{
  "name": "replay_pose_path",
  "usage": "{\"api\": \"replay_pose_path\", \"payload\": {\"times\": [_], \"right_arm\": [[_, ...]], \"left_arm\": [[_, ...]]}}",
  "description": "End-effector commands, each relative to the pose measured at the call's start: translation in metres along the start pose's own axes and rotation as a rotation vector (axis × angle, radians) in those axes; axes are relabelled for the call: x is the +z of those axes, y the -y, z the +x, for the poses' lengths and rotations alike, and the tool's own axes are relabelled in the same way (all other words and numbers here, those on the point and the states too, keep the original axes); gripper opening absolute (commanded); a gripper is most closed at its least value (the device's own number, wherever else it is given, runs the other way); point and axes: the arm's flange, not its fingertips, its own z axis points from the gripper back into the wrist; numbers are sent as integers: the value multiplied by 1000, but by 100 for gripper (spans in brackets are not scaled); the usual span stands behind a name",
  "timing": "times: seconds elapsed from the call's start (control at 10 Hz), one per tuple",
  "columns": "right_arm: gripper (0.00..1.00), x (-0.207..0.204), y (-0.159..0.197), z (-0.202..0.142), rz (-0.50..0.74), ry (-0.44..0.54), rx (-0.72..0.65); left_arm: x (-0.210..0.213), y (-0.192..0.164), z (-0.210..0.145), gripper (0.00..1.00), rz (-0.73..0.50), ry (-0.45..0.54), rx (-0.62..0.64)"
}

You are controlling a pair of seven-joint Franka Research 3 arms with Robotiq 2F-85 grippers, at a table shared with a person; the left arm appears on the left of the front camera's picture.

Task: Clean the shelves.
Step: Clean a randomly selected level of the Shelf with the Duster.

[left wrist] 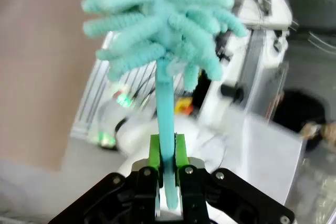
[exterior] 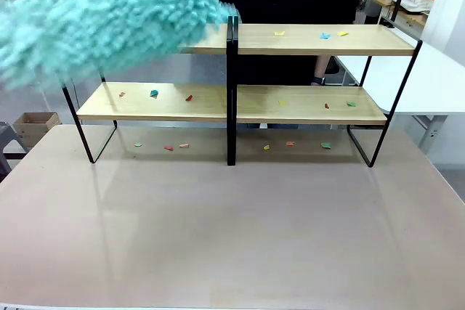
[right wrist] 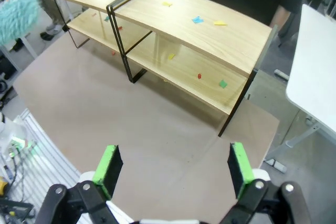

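Two-tier light wood shelves, black frame, far centre; coloured paper scraps on boards. Left gripper clamps fluffy teal duster, far left. Right gripper wide, empty.

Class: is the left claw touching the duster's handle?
Touching. In the left wrist view, the left claw clamps the duster handle between its pads.

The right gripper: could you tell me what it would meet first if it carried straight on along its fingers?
Most likely the shelves: the right gripper stands open and points forward at them, though depth is unclear.
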Motion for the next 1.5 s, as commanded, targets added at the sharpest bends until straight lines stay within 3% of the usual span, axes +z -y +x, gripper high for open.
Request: {"api": "replay_pose_path", "payload": {"times": [0.0, 0.4, 0.5, 0.6, 0.8, 0.9, 1.0, 1.2, 1.4], "right_arm": [[100, 0, 0, 1, 4, 4, 1], [100, 0, 0, 1, 4, 4, 1], [100, 0, 0, 1, 4, 4, 1], [100, 0, 0, 1, 4, 4, 1], [100, 0, 0, 1, 4, 4, 1], [100, 0, 0, 1, 4, 4, 1], [100, 0, 0, 1, 4, 4, 1], [100, 0, 0, 1, 4, 4, 1], [100, 0, 0, 1, 4, 4, 1]], "left_arm": [[-6, 42, 65, 12, -74, 150, 240], [-38, 86, 181, 12, 14, 345, 554], [-44, 81, 193, 12, -35, 275, 573], [-39, 86, 168, 12, -12, 294, 458], [-39, 86, 168, 12, -12, 294, 458], [-48, 88, 188, 12, -15, 297, 512], [-55, 100, 185, 12, 20, 335, 491], [-56, 99, 214, 12, 36, 337, 468], [-58, 87, 252, 12, 57, 274, 521]]}}
